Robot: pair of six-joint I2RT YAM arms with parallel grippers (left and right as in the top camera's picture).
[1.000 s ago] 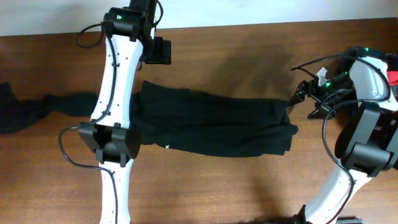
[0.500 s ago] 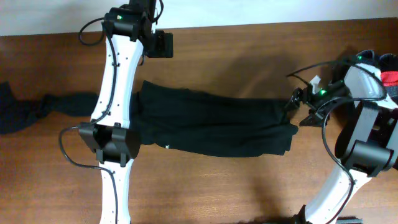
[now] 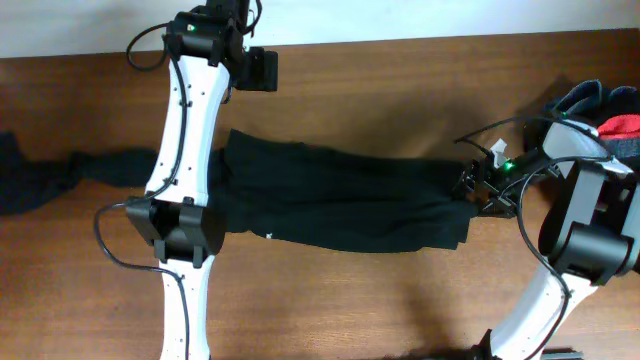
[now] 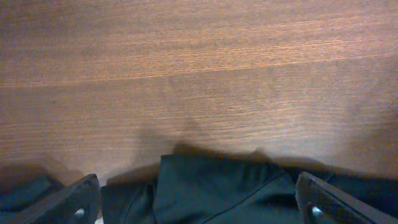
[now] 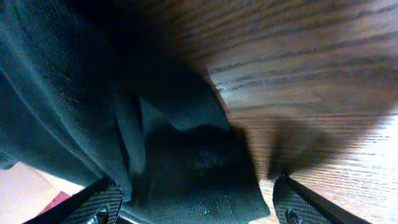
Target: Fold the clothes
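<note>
The clothes in play are a large black top (image 3: 340, 200), lying as a long folded strip across the table's middle. My right gripper (image 3: 470, 186) is at its right end. In the right wrist view, its fingers (image 5: 93, 204) stand open on either side of a bunched corner of the black cloth (image 5: 193, 162). Wood shows beside the right finger. My left gripper (image 3: 262, 70) hangs open over bare wood beyond the top's far left corner. In the left wrist view, the top's edge (image 4: 217, 193) lies between the spread fingers (image 4: 74, 200), untouched.
A dark garment (image 3: 45, 178) lies stretched out at the table's left edge. A pile with a red piece (image 3: 622, 124) and a dark piece (image 3: 588, 98) sits at the right edge, behind the right arm. The left arm (image 3: 185, 150) crosses over the top's left end.
My right gripper has moved left and toward the table's front, down onto the top's right end. Its jaws have narrowed slightly. The left gripper has barely shifted.
</note>
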